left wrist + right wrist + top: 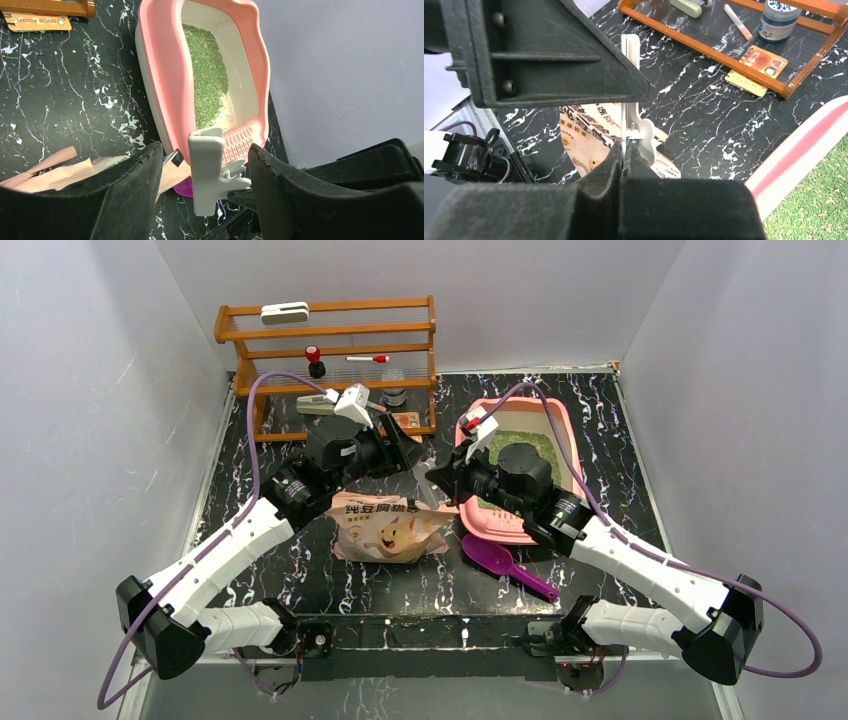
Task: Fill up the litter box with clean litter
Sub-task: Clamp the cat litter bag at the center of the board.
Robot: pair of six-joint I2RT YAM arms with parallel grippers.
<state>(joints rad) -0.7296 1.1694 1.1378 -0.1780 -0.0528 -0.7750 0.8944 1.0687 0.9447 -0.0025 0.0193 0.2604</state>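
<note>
The cat-printed bag (385,530) stands upright on the tabletop (300,575) between the arms. Over it the right claw (624,155) is clamped on a white clip (644,135), probably offering it to the left claw (205,150), whose jaws stand apart on either side. Only the left wrist view shows those gaps and, farther off, the litter box (162,75) with clean litter (207,75) covering part of its floor.

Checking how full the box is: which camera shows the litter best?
Left wrist view. It looks into the litter box, where the green litter covers only part of the pale floor. The top view shows just a green patch behind the right arm; the right wrist view catches only a corner of it at lower right.
</note>
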